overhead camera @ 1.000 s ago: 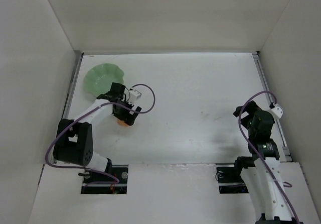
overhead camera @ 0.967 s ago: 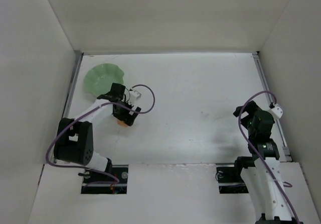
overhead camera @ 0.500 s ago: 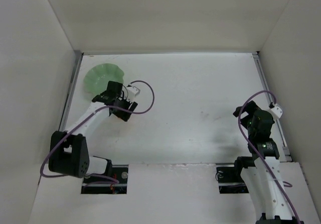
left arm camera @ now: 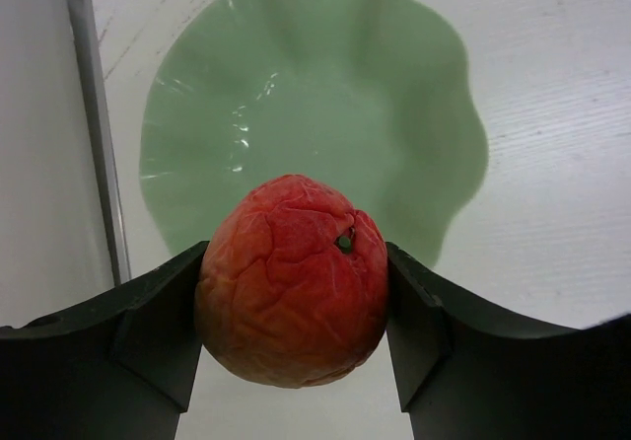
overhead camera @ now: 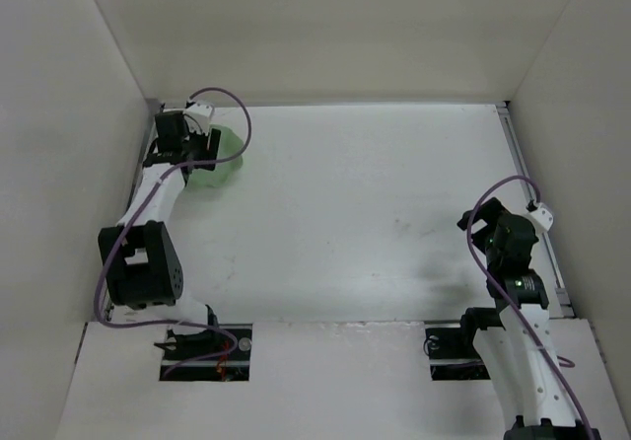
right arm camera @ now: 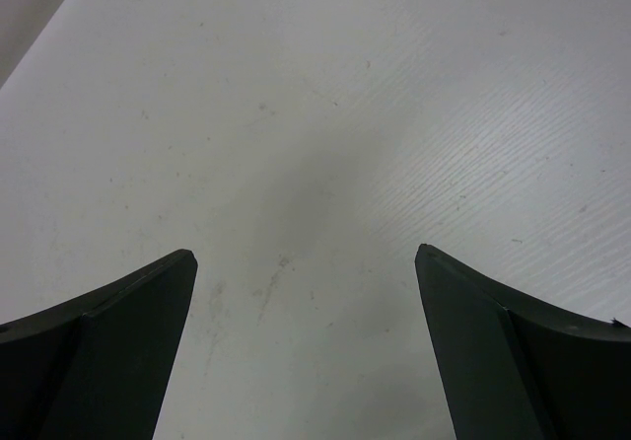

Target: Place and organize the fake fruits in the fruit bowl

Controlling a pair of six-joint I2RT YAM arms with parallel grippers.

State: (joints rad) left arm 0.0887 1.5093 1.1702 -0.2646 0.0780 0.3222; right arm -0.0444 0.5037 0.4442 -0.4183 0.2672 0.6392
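Observation:
The fake fruit point(left arm camera: 291, 282), round, wrinkled, orange-red, sits clamped between the two dark fingers of my left gripper point(left arm camera: 296, 262), which is shut on it. It hangs above the near rim of the pale green fruit bowl point(left arm camera: 315, 95), whose wavy-edged inside holds nothing. In the top view my left gripper point(overhead camera: 192, 149) reaches to the far left corner and covers most of the fruit bowl point(overhead camera: 227, 154); the fruit is hidden there. My right gripper point(right arm camera: 306, 257) is open over bare table, low at the right side point(overhead camera: 498, 228).
A metal rail point(left arm camera: 94, 114) and a white wall run close along the bowl's left side. White walls enclose the table at the back and right. A purple cable point(overhead camera: 227, 100) loops above the left wrist.
My left gripper closed on the fruit on the table, lifted it and swung back-left to hang over the bowl. The right arm has not moved.

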